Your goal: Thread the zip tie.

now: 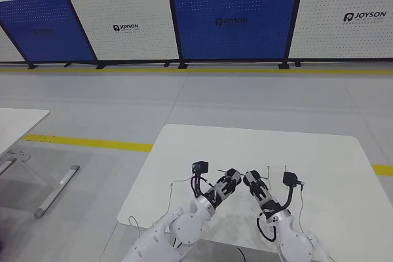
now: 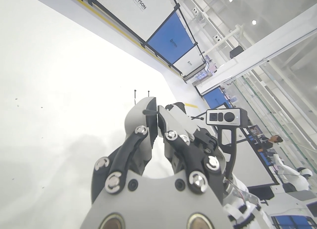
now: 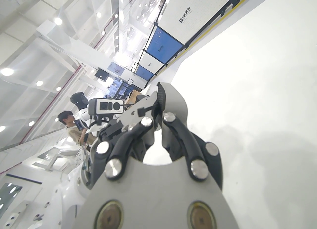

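My left gripper [image 1: 232, 175] [image 2: 157, 109] is shut on a thin black zip tie [image 2: 148, 111], and a short end sticks out sideways from between the pads. Close beside it, my right gripper [image 1: 251, 177] [image 3: 158, 92] is shut on a black zip tie [image 3: 142, 111] whose small square head juts out past one finger. I cannot tell whether the two grippers hold the same tie. Both grippers hover well above the near middle of the white table [image 1: 281, 144], tips pointing away from the robot and nearly touching each other.
Two spare black zip ties [image 1: 268, 172] [image 2: 135, 96] lie on the table just beyond the grippers. A second white table [image 1: 6, 124] stands at the far left, with a grey tube [image 1: 56, 191] on the floor beside it.
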{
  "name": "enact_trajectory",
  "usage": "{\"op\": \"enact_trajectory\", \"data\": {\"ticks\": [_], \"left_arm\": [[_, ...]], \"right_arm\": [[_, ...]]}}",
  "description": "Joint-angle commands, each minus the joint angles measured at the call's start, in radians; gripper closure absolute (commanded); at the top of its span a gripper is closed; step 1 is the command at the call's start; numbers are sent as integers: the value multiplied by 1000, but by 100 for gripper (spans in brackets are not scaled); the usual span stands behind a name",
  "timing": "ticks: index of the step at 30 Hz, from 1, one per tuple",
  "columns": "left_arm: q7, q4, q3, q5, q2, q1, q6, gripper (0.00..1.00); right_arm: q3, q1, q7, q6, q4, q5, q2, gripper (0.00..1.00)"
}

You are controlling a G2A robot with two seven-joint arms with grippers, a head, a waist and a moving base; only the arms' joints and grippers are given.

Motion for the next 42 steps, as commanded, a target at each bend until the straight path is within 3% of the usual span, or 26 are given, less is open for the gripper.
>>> {"op": "enact_trajectory", "data": {"ticks": [1,10,17,18,19,20,24,32,38,42], "left_arm": [[-4,-2,-2,-4,0,2,-10,100],[-24,-13,-17,-16,2,12,-34,100],[-8,-10,-22,-9,0,12,-17,100],[-6,-9,-21,-8,-1,10,-14,100],[-5,-7,-19,-7,-2,9,-11,100],[-4,-6,-18,-7,-2,8,-10,100],[4,-3,-16,-8,-5,3,0,100],[12,4,-16,-12,-9,1,3,100],[14,4,-19,-10,-10,6,-1,100],[10,0,-18,2,-10,12,-8,100]], "right_arm": [[1,1,2,2,-1,-1,0,100],[2,8,46,-8,-1,23,2,100],[12,7,45,-3,1,58,3,100],[14,6,44,-4,1,65,3,96],[16,5,44,-6,0,72,4,80],[18,4,43,-7,0,74,4,75],[20,1,39,-11,-3,71,5,70],[18,-7,30,-22,-4,62,6,75],[26,-18,13,-34,-10,68,8,84],[27,-21,10,-35,-12,66,8,96]]}}
